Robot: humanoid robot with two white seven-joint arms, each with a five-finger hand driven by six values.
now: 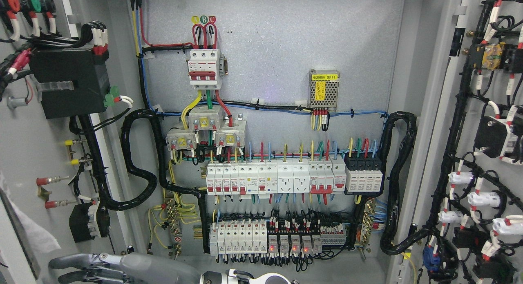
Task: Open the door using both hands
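Observation:
The cabinet stands wide open. Its left door [24, 145] is swung out at the picture's left, its inner face carrying black modules and wiring. The right door [486, 153] is swung out at the right, also lined with wired components. Between them the back panel [286, 51] shows breakers and cable looms. My right hand [71, 267] lies low at the bottom left, its grey fingers [65, 261] stretched leftward toward the left door's lower edge and holding nothing. Its forearm [163, 269] runs in from the bottom edge just left of the middle. No left arm shows.
Thick black cable conduits [139, 182] loop from the left door into the cabinet, and another [398, 182] runs to the right door. Rows of breakers [278, 177] and terminals [278, 237] fill the lower panel. A translucent white sheet [28, 218] hangs by the left door.

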